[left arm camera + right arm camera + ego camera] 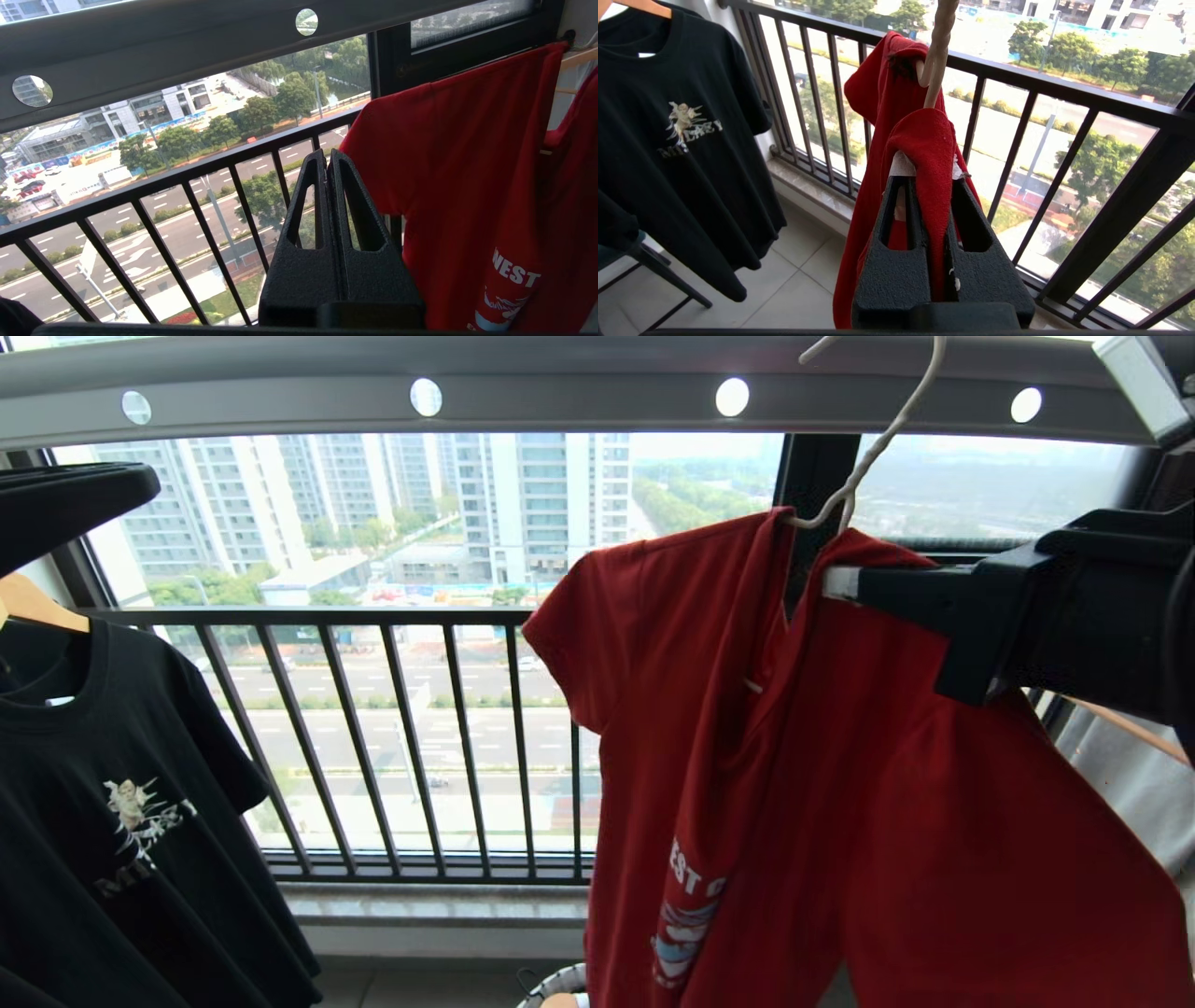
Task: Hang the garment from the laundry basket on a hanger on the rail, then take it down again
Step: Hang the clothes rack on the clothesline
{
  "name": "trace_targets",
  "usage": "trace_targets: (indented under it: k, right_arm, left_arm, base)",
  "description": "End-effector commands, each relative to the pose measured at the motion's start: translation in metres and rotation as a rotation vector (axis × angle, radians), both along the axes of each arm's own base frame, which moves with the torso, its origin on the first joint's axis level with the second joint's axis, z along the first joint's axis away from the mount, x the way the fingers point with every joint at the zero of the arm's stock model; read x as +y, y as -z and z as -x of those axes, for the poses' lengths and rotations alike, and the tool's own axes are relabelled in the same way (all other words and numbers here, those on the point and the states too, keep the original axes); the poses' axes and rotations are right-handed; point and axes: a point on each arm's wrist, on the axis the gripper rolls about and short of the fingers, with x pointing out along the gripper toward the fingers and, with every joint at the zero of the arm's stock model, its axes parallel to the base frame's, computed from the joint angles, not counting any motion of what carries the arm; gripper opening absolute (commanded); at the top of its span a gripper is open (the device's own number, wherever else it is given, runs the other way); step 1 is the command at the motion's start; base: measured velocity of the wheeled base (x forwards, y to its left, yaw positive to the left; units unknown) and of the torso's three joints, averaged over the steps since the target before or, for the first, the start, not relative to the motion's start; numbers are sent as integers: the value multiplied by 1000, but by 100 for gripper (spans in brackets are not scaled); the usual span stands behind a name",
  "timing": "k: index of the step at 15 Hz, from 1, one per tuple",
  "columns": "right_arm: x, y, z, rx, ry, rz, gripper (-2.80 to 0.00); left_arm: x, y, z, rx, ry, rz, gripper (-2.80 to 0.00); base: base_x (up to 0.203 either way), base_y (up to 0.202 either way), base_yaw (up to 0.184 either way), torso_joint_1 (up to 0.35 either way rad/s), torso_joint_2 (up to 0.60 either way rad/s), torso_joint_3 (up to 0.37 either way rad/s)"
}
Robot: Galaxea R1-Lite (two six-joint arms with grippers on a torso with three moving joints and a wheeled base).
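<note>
Red cotton hangs bunched and lopsided before us: the T-shirt (840, 784) sits on the thin wire hanger (873, 448), whose neck rises to the grey rail (579, 392) near its right end, though we cannot see whether the hook truly sits over the bar or only leans against it. Our right gripper (927, 175) has its jaws clamped on the shirt's shoulder fabric where it folds over the hanger arm, and we judge that some wire is pinched in there too. Our left gripper (327, 163) waits out by the black window railing (392, 616), jaws closed on nothing, clear of the cloth. The main risk we see is the grip itself: if we hold only fabric, pulling or lifting could drag the shirt sideways off the wire rather than move the hanger, and the near shoulder already looks loosely draped. If we let go while the hook is not properly seated, hanger and shirt could drop together toward the laundry basket (555, 985), whose rim just shows at the lower edge of the head view. A sideways tug could also swing the hanging load into the black T-shirt (112, 803) to the left, or catch the hook in one of the rail's round holes. The one-sided weight could tilt the hanger and let the cloth slide off.
</note>
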Motion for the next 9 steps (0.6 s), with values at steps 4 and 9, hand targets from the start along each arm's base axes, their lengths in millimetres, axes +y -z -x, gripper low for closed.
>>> trace_targets:
  k: [4, 9]
  right_arm:
    - [26, 12, -27, 48, 28, 43, -280]
    - [36, 6, -39, 13, 30, 56, -280]
  left_arm:
    - [1, -1, 2, -7, 1, 3, -280]
    - [2, -1, 5, -14, 1, 6, -280]
  base:
    - [0, 0, 0, 0, 0, 0]
    - [0, 0, 0, 0, 0, 0]
